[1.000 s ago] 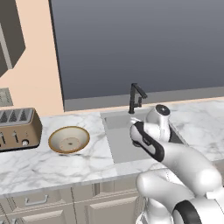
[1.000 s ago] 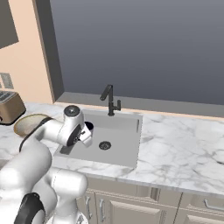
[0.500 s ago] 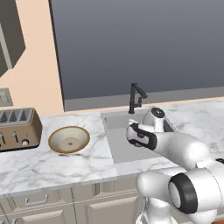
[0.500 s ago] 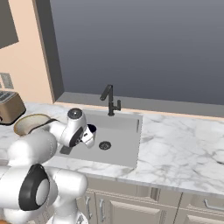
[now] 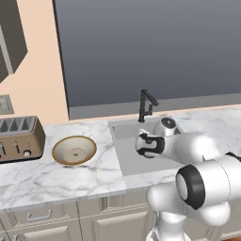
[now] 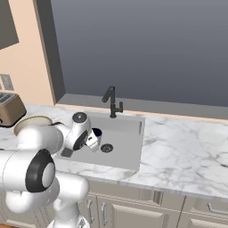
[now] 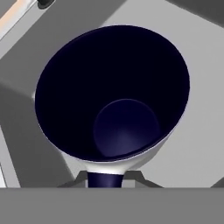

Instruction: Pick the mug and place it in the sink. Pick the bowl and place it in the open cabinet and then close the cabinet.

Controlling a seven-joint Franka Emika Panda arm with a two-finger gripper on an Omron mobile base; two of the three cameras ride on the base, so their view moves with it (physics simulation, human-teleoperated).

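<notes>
Claw (image 6: pixel 92 139) pinched shut on the handle of the mug (image 7: pixel 113 94), with the navy interior facing the hand view and the dark handle jutting toward the bottom edge. Held above the grey floor of the sink (image 5: pixel 129 155), toward its left half, with the mug tipped rather than upright, so seemingly not yet set down. In the right base view, mug (image 6: pixel 95 133) seen just left of the round dark drain (image 6: pixel 106 148).

Best handled, by judgement: lower slowly until the mug's base meets the basin floor, level the wrist first so it lands flat, stay clear of the drain and the left wall, then spread the claw and lift straight up so the handle is not dragged.

Outward from there: thin black faucet (image 5: pixel 146 104) at the back edge of the sink. White marbled surface (image 5: pixel 56 176) on both sides. To the left, tan bowl (image 5: pixel 74 150) with brown rim, upright, well apart from the sink, not yet moved. Further left, bronze toaster (image 5: pixel 19 138) near the bowl but not touching. Cream drawer fronts (image 5: pixel 42 216) below, peach wall and large dark window (image 5: pixel 155 47) behind. Dark cabinet (image 5: pixel 10 37) at upper left, partly cut off, so its door position cannot be told.
</notes>
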